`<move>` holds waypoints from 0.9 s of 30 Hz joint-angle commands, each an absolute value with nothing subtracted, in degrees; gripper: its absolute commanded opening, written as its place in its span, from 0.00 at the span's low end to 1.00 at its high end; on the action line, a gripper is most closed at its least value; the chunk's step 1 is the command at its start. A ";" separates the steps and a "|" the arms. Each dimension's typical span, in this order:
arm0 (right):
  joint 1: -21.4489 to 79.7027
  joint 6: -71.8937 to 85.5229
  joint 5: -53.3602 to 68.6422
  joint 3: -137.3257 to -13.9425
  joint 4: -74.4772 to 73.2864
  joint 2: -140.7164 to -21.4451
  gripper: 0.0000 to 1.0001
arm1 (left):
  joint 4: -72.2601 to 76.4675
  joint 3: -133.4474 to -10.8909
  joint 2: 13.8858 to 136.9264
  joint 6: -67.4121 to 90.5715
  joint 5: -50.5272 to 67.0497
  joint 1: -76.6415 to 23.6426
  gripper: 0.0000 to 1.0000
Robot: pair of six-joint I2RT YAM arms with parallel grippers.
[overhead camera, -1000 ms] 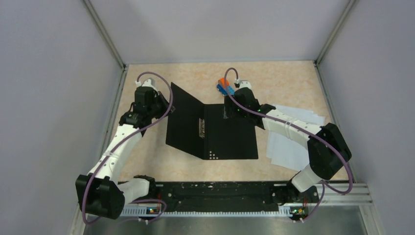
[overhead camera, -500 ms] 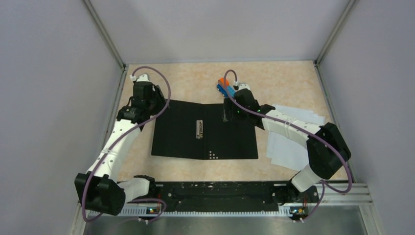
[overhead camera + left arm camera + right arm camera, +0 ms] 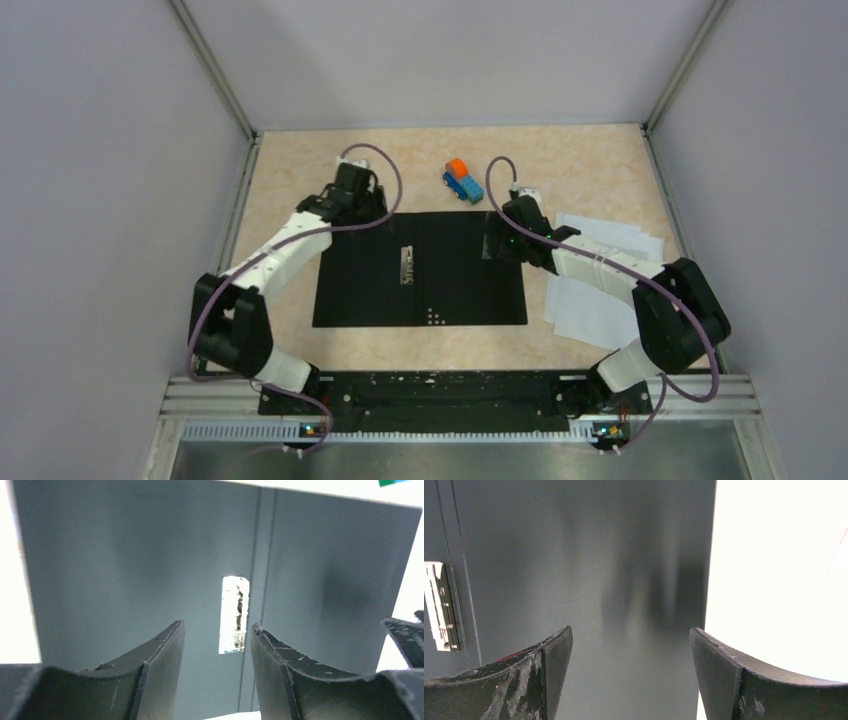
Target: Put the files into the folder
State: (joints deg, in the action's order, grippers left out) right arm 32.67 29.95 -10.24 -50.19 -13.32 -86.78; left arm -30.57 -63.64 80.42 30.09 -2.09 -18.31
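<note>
The folder (image 3: 450, 290) lies open and flat in the middle of the table, black inside up, with its metal clip strip (image 3: 406, 265) near the spine. The white files (image 3: 590, 300) lie fanned out on the table to its right, partly under my right arm. My left gripper (image 3: 358, 205) is open and empty above the folder's far left edge; its wrist view shows the black inside (image 3: 125, 555) and the clip strip (image 3: 234, 615). My right gripper (image 3: 497, 238) is open and empty over the folder's right half (image 3: 589, 555), near its right edge.
A small blue-and-orange toy truck (image 3: 461, 181) stands on the table just beyond the folder's far edge. Grey walls close in the table on the left, far and right sides. The arm bases sit on a black rail at the near edge.
The folder's left cover has dropped from raised to flat. My left gripper has let go of it and moved right along the far edge. My right gripper has shifted right and nearer.
</note>
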 commanded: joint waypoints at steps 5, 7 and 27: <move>30.91 31.73 -12.72 -48.80 -12.94 -78.46 0.85 | -32.08 -75.63 100.51 29.57 -4.14 -29.38 0.48; 30.54 31.68 -12.83 -48.17 -13.03 -77.25 0.85 | -32.24 -77.37 103.27 29.03 -4.18 -30.41 0.45; 30.11 31.90 -11.87 -47.02 -13.36 -74.60 0.85 | -35.22 -77.83 110.14 30.24 -6.28 -32.90 0.33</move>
